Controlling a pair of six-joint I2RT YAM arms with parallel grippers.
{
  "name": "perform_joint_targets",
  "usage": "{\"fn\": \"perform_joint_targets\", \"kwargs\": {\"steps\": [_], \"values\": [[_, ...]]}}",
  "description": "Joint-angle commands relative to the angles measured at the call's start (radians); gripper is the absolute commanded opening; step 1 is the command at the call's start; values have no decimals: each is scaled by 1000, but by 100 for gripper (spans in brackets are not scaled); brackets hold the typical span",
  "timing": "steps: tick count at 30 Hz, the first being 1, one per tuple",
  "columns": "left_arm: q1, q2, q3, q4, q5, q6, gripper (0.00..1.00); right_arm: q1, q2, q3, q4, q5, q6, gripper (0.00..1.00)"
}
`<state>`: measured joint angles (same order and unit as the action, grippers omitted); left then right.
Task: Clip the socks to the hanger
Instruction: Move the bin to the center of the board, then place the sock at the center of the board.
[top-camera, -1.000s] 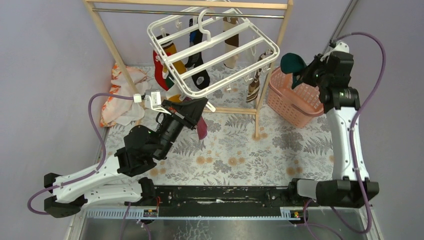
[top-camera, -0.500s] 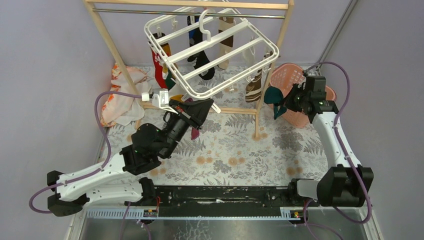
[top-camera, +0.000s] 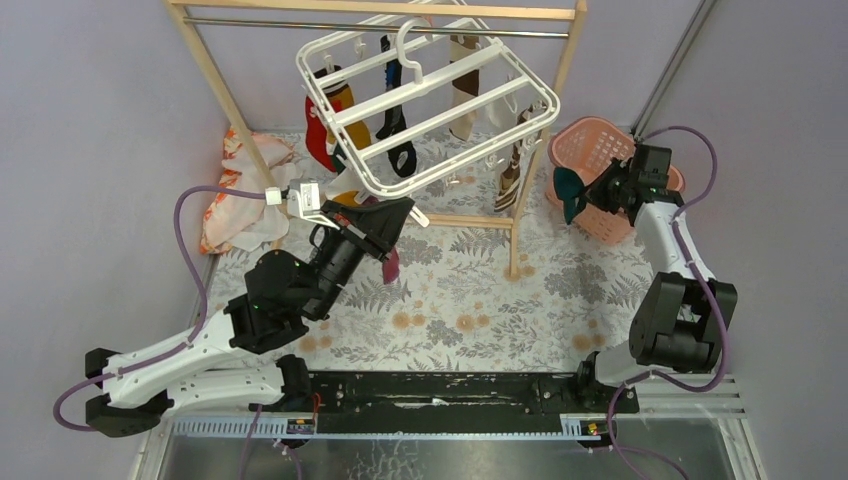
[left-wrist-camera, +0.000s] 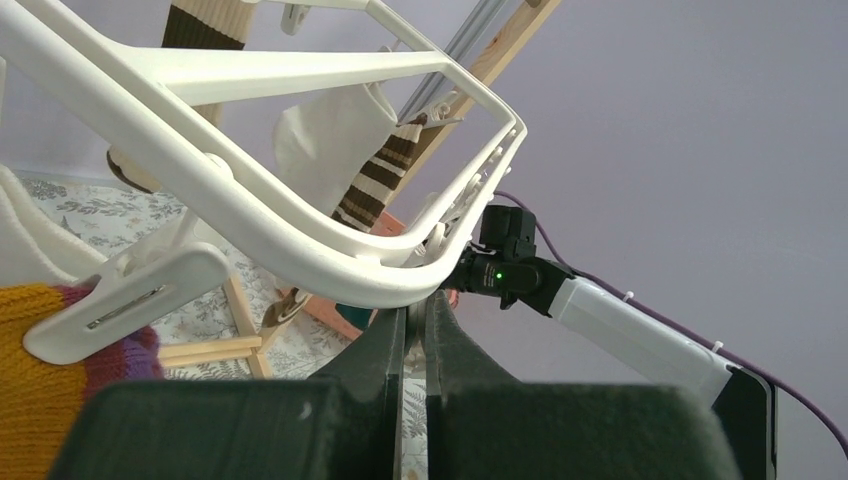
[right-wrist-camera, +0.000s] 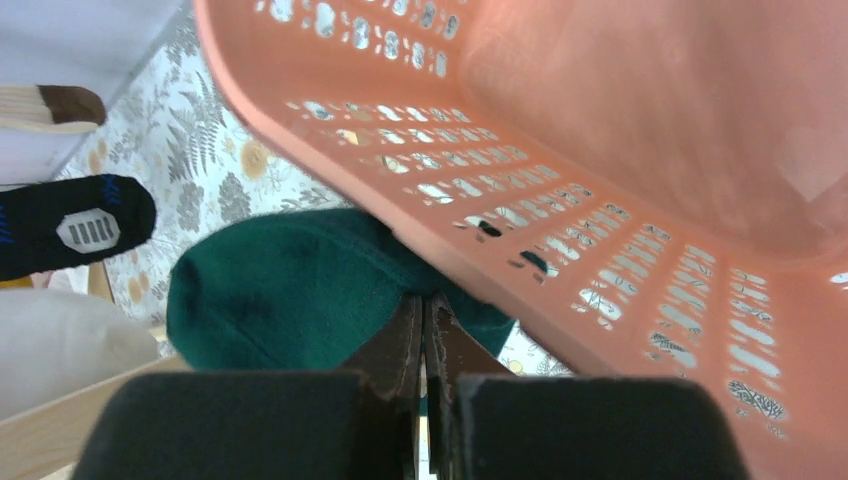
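So the hanger (top-camera: 455, 150) is hooked on the metal rod (top-camera: 260, 20) of the wooden rack (top-camera: 226, 95), over the far edge of the tabletop (top-camera: 470, 300). It's tilted, with its near-left corner dipping low. We count a handful of socks dangling from it: a red-and-orange one (top-camera: 322, 140), a black one (top-camera: 398, 148), a cream-and-brown one (top-camera: 462, 95) and a brown-striped one (top-camera: 508, 180). We reckon the job is well underway but not finished.

What's left, as far as we see, is the teal sock (right-wrist-camera: 270, 290). The right gripper (right-wrist-camera: 422, 305) has it pinched between tightly pressed fingers, over by the far-right corner. The sock sits right against the outside wall of the pink basket (right-wrist-camera: 620, 180). It's well apart from the hanger and no clip is on it yet. We can't tell whether more socks sit in the basket.

The left gripper (left-wrist-camera: 415, 312) has its fingers pressed together, tips right up under the hanger's low rim. We can't tell whether it's nipping the frame, a clip or nothing at all. An orange-and-purple sock (top-camera: 390, 262) hangs just beside it, next to a clip (left-wrist-camera: 110, 310). Clipped or not, we can't say.

A couple of things look to be in the way. The rack's right post (top-camera: 516, 235) stands between the teal sock and the hanger. The frame's tilt and the socks already on it also crowd the clips. A patterned cloth (top-camera: 235, 195) lies at the far-left corner, and we don't think it matters for this job.
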<state>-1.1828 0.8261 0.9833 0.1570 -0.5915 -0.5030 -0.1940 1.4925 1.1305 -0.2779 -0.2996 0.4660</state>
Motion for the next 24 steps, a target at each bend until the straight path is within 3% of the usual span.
{"fn": "perform_joint_targets", "kwargs": {"steps": [1,8,15,16,18,19,21,24], "values": [[-6,-7,8,-58,0,5,0,-4,-45,66,63,-52,17,0],[-6,5,20,-58,0,11,0,94,-207,-47,16,-71,-30,0],[-6,38,35,-53,30,1,0,225,-335,-284,52,-157,31,0],[-6,42,34,-52,34,-1,0,225,-345,-310,52,-145,33,11],[-6,51,37,-46,42,-2,0,226,-360,-345,43,-74,29,43],[-6,55,41,-48,45,-3,0,226,-367,-355,39,-53,21,53],[-6,62,47,-54,47,-3,0,226,-376,-358,27,-23,13,61],[-7,61,44,-52,42,-5,0,225,-392,-358,28,16,12,64]]}}
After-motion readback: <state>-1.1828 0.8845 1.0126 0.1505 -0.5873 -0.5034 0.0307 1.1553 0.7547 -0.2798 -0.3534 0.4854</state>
